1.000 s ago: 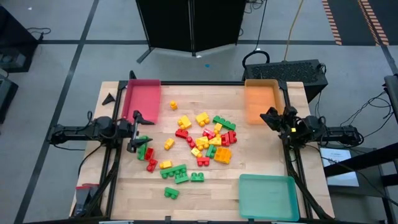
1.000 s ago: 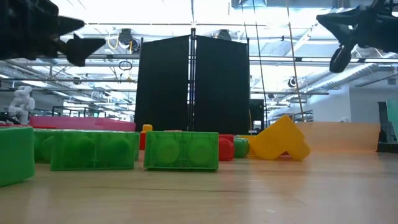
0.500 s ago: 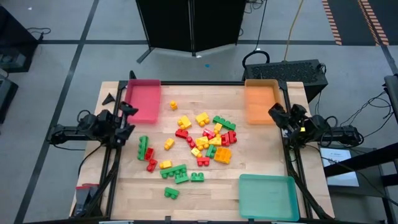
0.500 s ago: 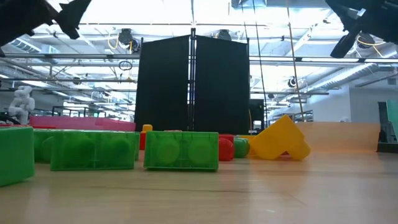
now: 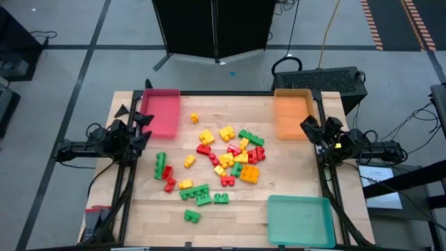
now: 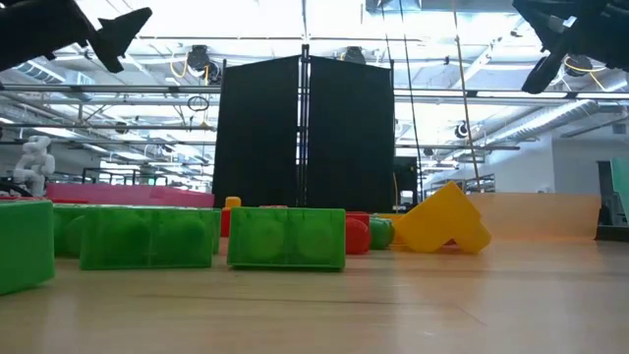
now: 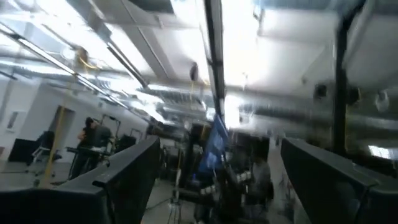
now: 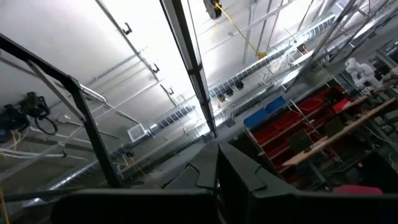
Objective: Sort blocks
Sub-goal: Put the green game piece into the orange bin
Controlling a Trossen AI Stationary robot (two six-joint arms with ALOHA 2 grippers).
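The blocks (image 5: 223,157) are small red, yellow and green studded bricks that lie scattered flat on the middle of the wooden table; the low view shows green ones (image 6: 285,238) and a tilted yellow one (image 6: 447,221) up close. My left gripper (image 5: 143,125) is at the table's left edge, raised and tipped upward. Its fingers stand wide open with nothing between them (image 7: 217,186). My right gripper (image 5: 307,126) is at the right edge, also tipped upward. It is shut and holds nothing (image 8: 217,177). Both grippers are well above the blocks (image 6: 123,34) (image 6: 539,77).
A red tray (image 5: 160,111) stands at the far left and an orange tray (image 5: 293,113) at the far right. A teal tray (image 5: 301,220) is at the near right corner. Bare wood lies along the near left edge. A black panel stands behind the table.
My left gripper has risen from well above the blocks at the pile's left end and drawn back toward the table's left edge. It has tipped from about level to pointing upward and is still open. My right gripper has tipped up slightly. No block has moved.
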